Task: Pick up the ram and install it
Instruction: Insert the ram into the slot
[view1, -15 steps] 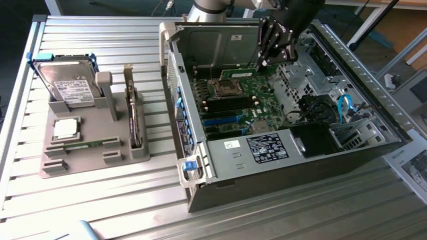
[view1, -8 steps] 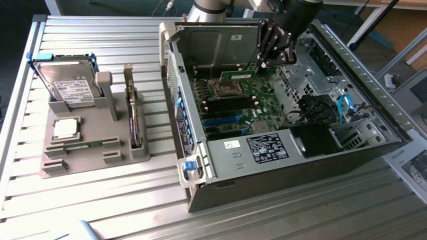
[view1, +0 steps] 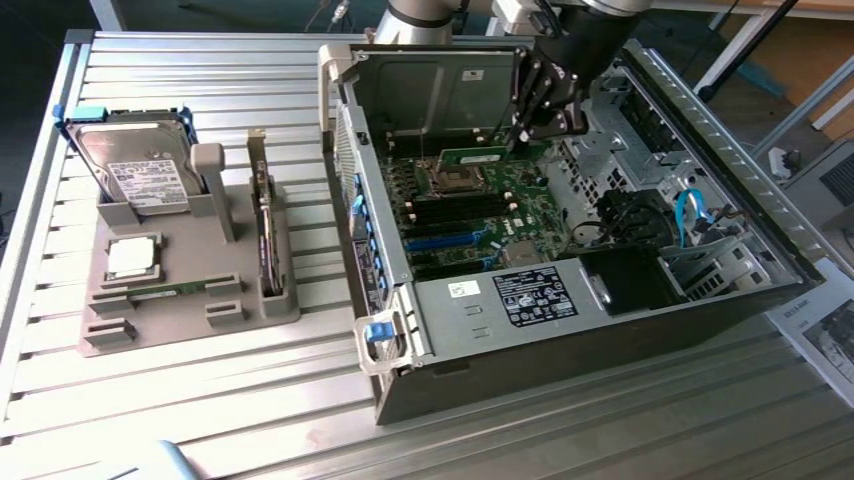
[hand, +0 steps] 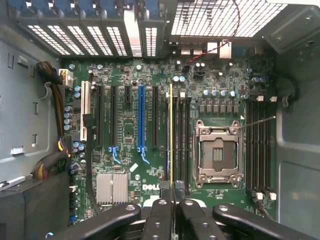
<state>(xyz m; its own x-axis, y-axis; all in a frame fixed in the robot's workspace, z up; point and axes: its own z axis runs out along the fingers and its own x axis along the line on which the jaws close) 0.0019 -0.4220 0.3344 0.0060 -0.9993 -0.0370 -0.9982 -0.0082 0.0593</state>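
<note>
So, the ram (view1: 474, 155) is clamped in the gripper (view1: 521, 138), with the fingers closed tight on one end of it. It's held up inside the open computer case (view1: 427, 95), which is parked by the bench's (view1: 174, 400) edge on the exterior view's right. In the wrist view the stick is seen edge-on, lined up along the memory slots (hand: 182, 140) just beside the CPU socket (hand: 217, 155). Whether a slot is touched can't be told. The hard drive (view1: 134, 165) is sat in the grey tray (view1: 174, 325) near the opposite edge.

HDD (view1: 134, 165) + CPU chip (view1: 131, 257) on grey holder (view1: 174, 325), exterior view's left; open PC case (view1: 561, 370) w/ mobo (hand: 115, 75)
</note>
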